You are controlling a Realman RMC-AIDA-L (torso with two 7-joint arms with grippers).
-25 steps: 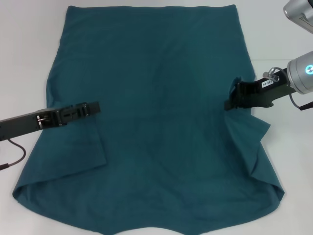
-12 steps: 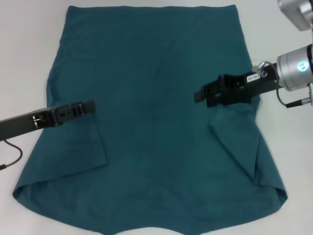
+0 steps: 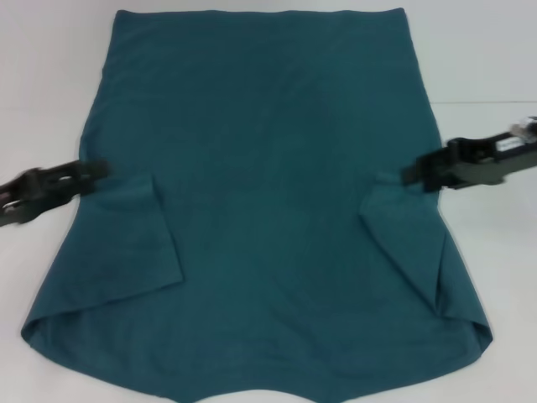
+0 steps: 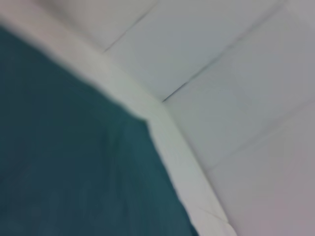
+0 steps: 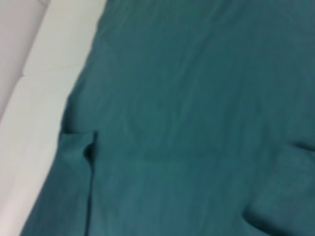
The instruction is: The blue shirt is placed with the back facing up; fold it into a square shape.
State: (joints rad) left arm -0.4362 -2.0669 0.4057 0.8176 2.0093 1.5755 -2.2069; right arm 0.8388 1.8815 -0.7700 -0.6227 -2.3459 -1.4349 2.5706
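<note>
The blue shirt lies spread flat on the white table, plain side up, covering most of the middle of the surface. Its curved near edge sits close to the table's near edge, and its straight far edge reaches toward the far edge. Both sleeves are folded inward onto the body: the left one forms a flap at the near-left part of the shirt, and the right one forms a narrower pointed flap at the near-right part.

Farther back, about halfway up the cloth, the left gripper hovers at the shirt's left edge, its tip just over the margin of the fabric and above the folded left sleeve. It holds nothing visible, but its opening cannot be made out.

Opposite, the right gripper hovers at the shirt's right edge, its tip just over the fabric beside the top of the right fold. Its spread likewise cannot be told.
</note>
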